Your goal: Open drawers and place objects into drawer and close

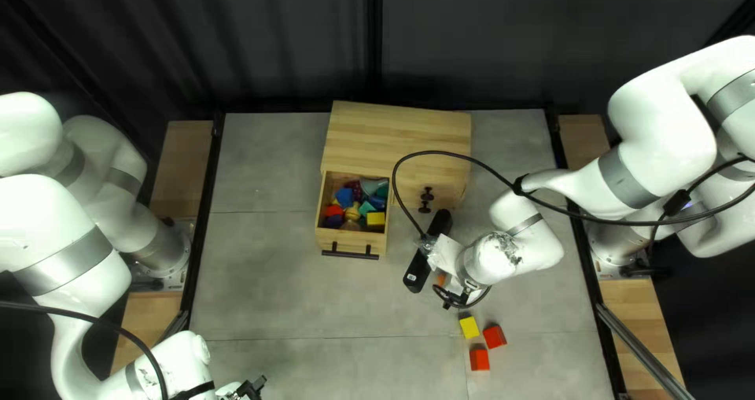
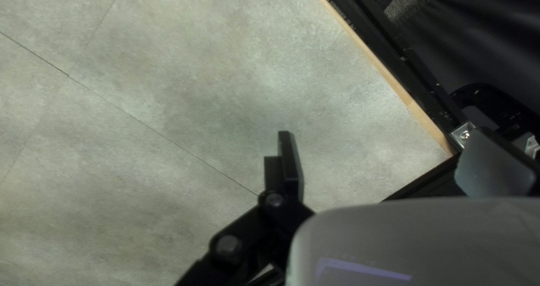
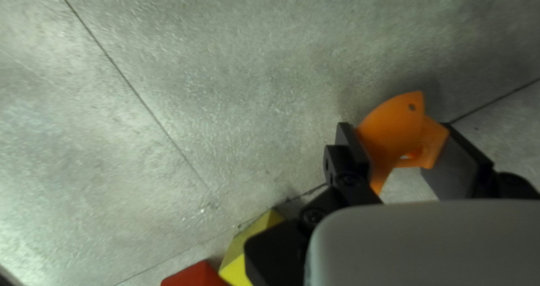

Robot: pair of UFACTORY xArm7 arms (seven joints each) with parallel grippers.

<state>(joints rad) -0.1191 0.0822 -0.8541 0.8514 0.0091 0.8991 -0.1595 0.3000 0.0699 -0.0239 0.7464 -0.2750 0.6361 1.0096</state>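
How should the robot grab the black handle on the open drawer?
I'd pinch the middle of the black handle, coming from the table's near edge. It's a long, thin bar standing out from the front of the drawer, so fingers could probably close across its thin width, between the mounts holding it on.

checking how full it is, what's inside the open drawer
The drawer holds a jumble of small pieces: a yellow block near its front, a blue piece, a red piece and others. Whatever lies beneath the top pieces is hidden.
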